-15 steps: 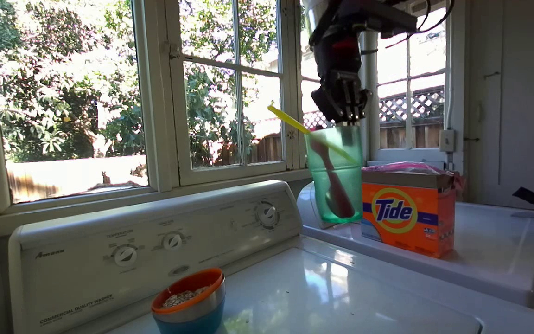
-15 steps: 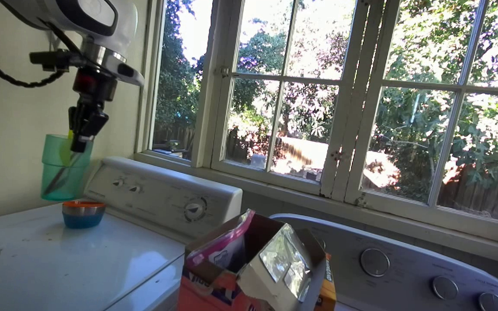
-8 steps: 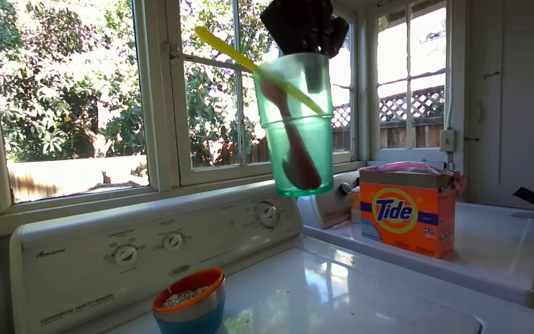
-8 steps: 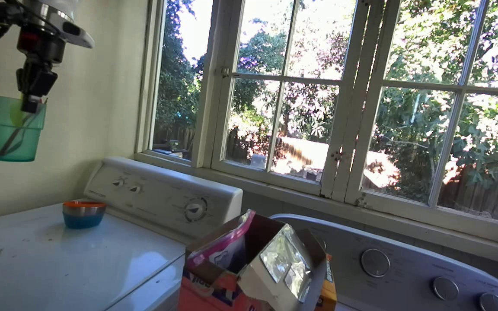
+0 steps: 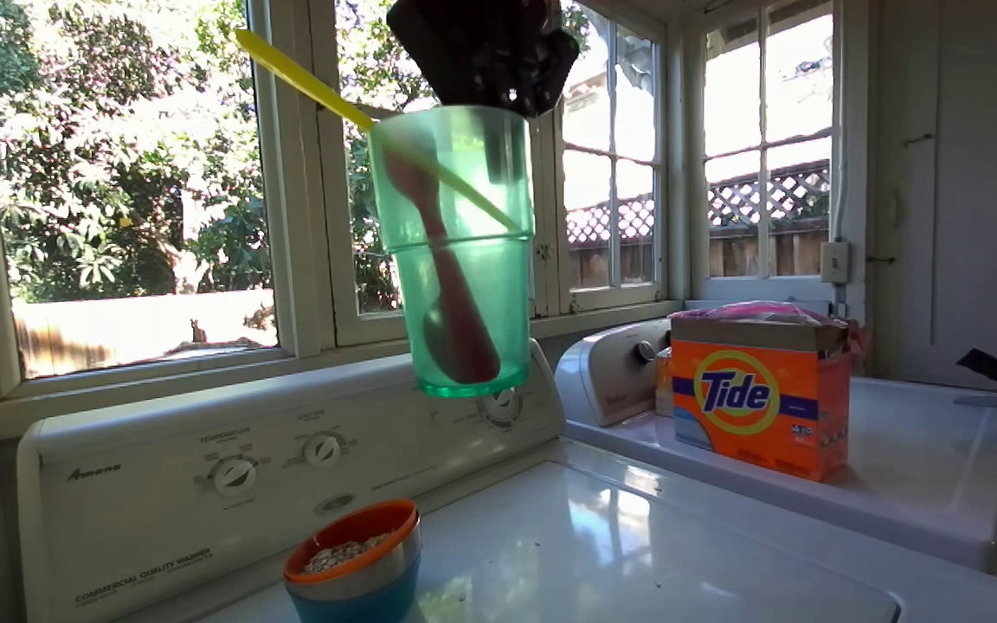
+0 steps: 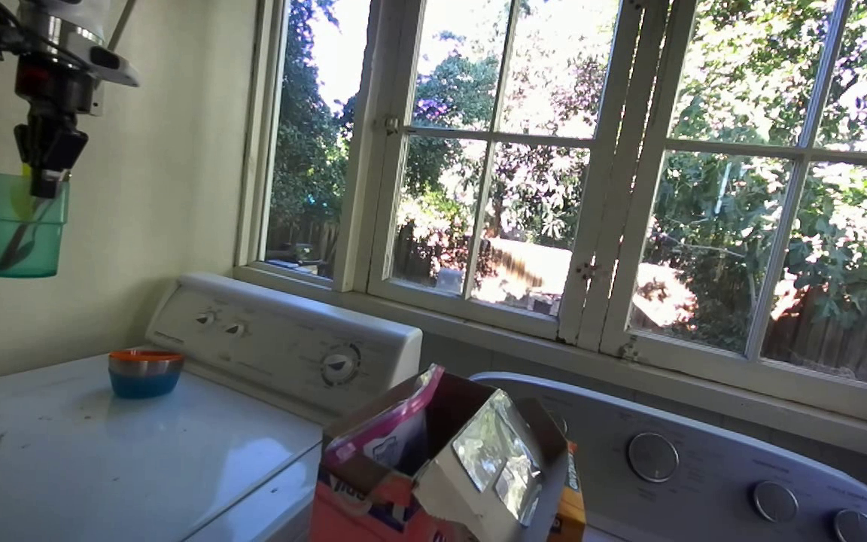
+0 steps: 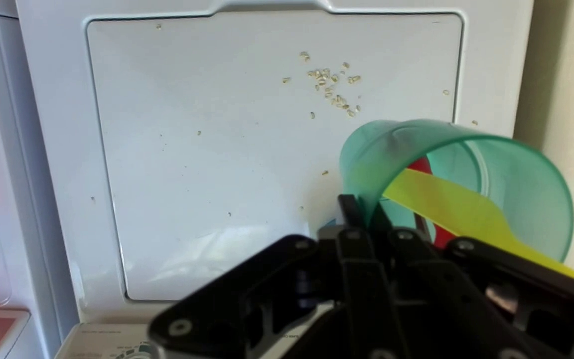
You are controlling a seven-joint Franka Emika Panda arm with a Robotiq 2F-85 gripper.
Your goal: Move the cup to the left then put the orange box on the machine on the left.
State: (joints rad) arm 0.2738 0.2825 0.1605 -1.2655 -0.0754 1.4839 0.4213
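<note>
In the wrist view, the end effector (image 7: 366,215) pinches the wall of a translucent green tapered cup (image 5: 494,281), hanging mid-frame in an exterior view, a flat yellow utensil (image 5: 304,78) leaning inside. At lower left, a round bowl (image 5: 362,597) sits on a glossy white tabletop (image 5: 542,567); farther, at right, stands the orange cardboard box (image 5: 745,424).

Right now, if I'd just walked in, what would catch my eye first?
Probably the green cup, held in midair by the black gripper, higher than the washer, with a yellow utensil slanting out. Next, the bright orange Tide box on the neighbouring machine, then the orange-rimmed bowl on the washer.
</note>
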